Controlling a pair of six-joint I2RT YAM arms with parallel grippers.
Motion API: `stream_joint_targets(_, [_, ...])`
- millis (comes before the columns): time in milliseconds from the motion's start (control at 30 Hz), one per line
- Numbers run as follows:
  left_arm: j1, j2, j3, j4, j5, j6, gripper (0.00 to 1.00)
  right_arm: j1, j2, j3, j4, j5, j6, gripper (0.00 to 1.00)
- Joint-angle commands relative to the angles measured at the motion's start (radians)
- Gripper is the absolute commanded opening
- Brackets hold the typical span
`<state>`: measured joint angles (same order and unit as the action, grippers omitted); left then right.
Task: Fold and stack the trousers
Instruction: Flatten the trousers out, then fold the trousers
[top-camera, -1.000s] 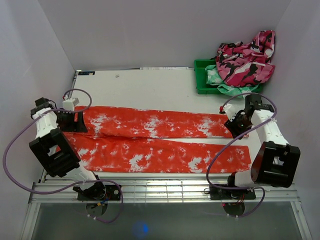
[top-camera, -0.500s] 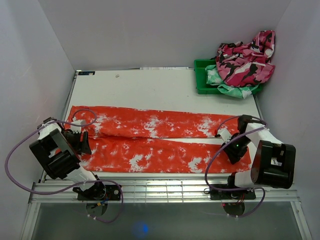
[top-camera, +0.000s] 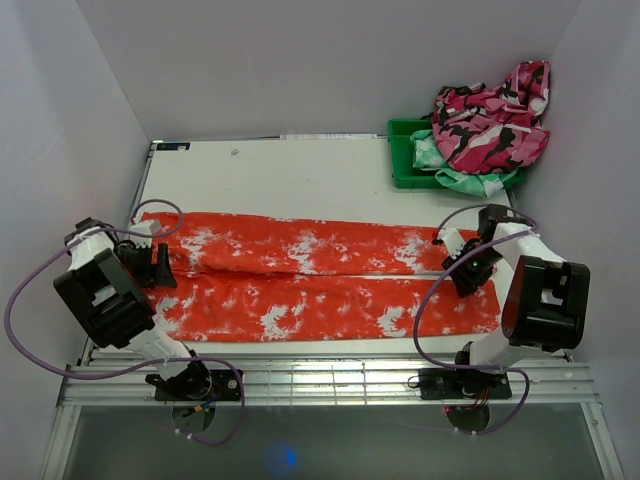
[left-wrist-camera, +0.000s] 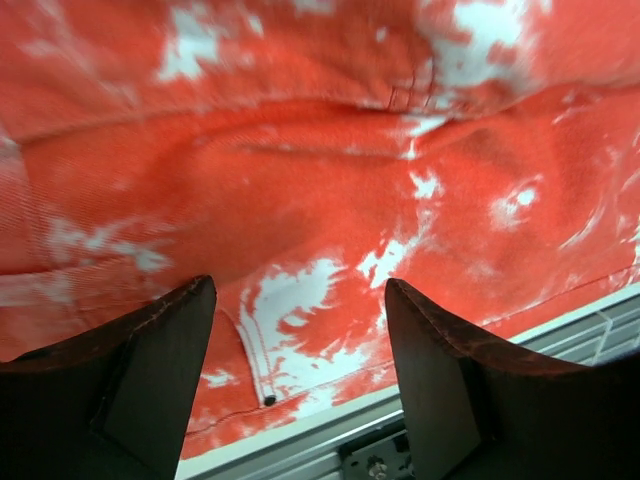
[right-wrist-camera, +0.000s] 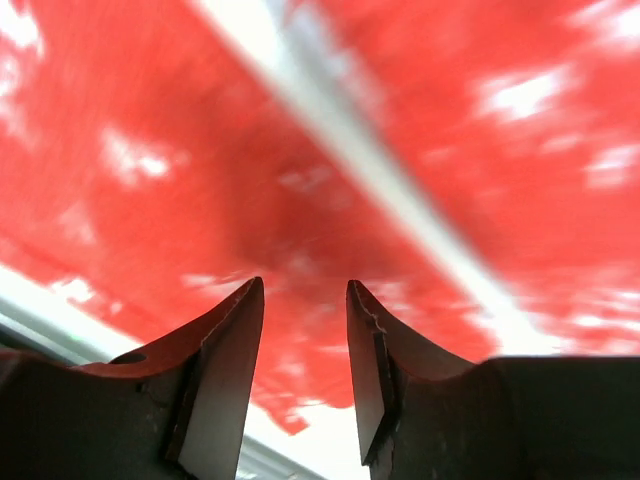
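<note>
Trousers (top-camera: 320, 280) lie flat on the worktop (top-camera: 300, 180), legs running 9 to 3 o'clock, near edge beside the 6 o'clock rim. My left claw (left-wrist-camera: 300, 290) gapes wide, holding nothing, over the 9 o'clock end. My right claw (right-wrist-camera: 305, 285), narrowly parted and holding nothing, is over the 3 o'clock end. Open worktop lies toward 12.

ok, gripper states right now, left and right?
Left gripper: open wide, empty, over the red-orange, white-speckled cloth trousers.
Right gripper: open with a narrower gap, nothing between the fingers.
</note>
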<state>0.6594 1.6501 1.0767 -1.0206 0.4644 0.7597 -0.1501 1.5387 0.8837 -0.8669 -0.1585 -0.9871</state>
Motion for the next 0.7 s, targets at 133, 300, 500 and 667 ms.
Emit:
stream_joint_targets(133, [0.003, -0.11, 0.201, -0.076, 0.197, 0.035, 0.94, -0.005, -0.072, 0.24, -0.024, -0.202, -0.038, 0.66])
stream_joint_targets(300, [0.003, -0.184, 0.373, 0.083, 0.266, -0.081, 0.98, -0.045, -0.173, 0.377, 0.095, -0.363, -0.004, 0.9])
stream_joint_targets(500, [0.002, -0.122, 0.422, 0.384, 0.446, -0.261, 0.98, -0.062, -0.131, 0.471, 0.108, -0.515, -0.036, 0.9])
stream_joint_targets(667, [-0.012, 0.057, 0.62, 0.397, 0.407, -0.258, 0.91, -0.066, 0.252, 0.875, -0.274, -0.463, -0.221, 0.97])
